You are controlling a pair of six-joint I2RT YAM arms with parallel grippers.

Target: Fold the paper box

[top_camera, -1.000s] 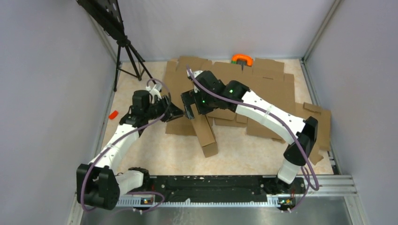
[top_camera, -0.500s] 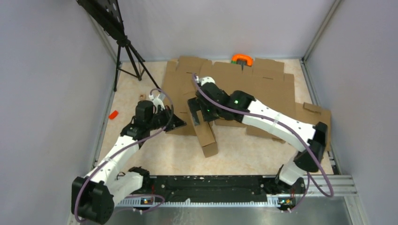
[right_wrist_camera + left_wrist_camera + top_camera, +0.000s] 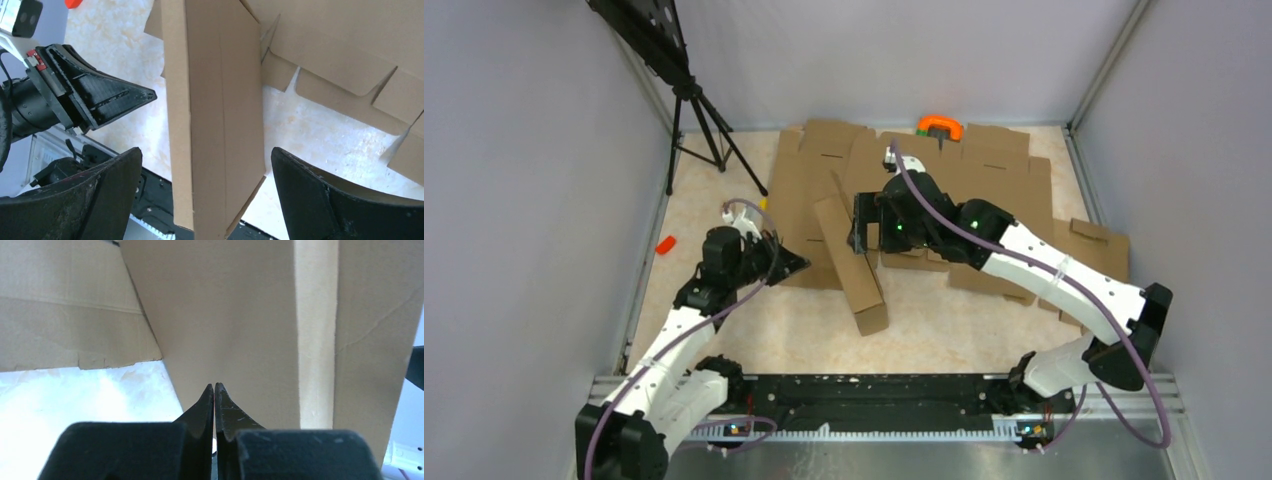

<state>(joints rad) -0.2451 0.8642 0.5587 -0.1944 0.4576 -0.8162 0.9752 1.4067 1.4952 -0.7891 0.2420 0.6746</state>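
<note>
Clearly the paper box (image 3: 854,270) lies slantwise on the tabletop (image 3: 754,320), a long narrow folded piece whose far end rests well in over the flat cardboard blanks (image 3: 984,175). The left gripper (image 3: 214,386) is closed on nothing, its tip just beside the box's long wall on the left side; contact I cannot confirm. The right gripper (image 3: 205,150) is spread wide, in the air above and to the right of the box. To fold well, I judge the closed tip should brace that wall low while the wide one closes squarely across both walls, pressing along the crease rather than twisting.
</note>
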